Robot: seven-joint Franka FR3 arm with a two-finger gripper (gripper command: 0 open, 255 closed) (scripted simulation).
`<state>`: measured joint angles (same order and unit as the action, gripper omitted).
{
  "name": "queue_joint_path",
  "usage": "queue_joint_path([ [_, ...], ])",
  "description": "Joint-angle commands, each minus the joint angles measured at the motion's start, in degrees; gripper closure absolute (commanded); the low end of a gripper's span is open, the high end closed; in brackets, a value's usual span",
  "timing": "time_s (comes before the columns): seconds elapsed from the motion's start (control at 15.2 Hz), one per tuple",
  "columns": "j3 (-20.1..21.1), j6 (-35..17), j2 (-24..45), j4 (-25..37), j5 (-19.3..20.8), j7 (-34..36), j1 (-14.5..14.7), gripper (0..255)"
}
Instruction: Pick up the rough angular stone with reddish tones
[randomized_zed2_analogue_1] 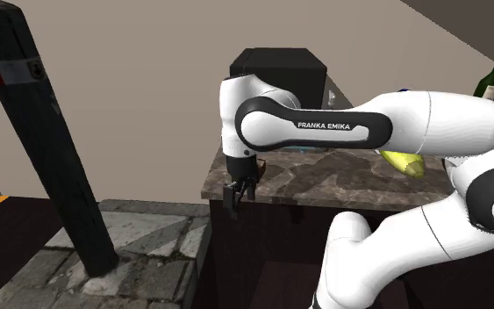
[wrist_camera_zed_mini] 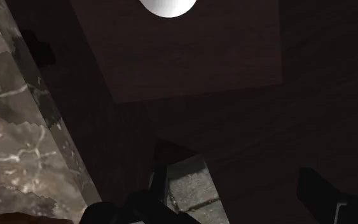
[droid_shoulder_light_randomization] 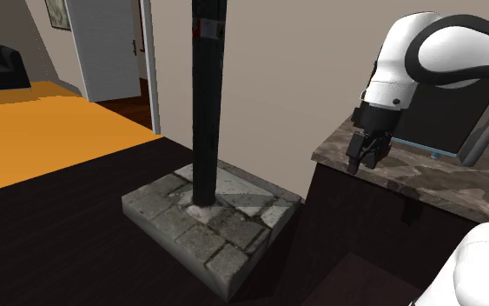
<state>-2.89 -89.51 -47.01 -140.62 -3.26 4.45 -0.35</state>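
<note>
Fingers apart, seemingly beside counter

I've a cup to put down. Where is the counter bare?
Bare: the front strip of the marble counter, before the black box, between the gripper at its corner and the yellow item. Crowded: the back, with box and bottle.

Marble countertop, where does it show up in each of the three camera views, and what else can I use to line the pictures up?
Shoulder view: the marble countertop sits at the right, with the gripper at its left end.
Second exterior view: the marble countertop is mid-picture, just below the white arm.
Wrist view: the marble countertop lies beside the gripper, veined and brown-grey.
Shared landmark: the grey paved slab on the floor next to it.
</note>
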Motion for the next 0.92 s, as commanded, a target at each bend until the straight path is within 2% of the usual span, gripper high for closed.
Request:
queue_joint_path([
  [0.0,0.0,0.0,0.0,0.0,0.0,0.0,0.0,0],
  [0.4,-0.39,-6.7,4.79,3.88,-1.14,18.59,-10.38,0],
  [0.86,-0.82,-12.43,5.34,5.39,-0.79,40.43,-22.83,0],
])
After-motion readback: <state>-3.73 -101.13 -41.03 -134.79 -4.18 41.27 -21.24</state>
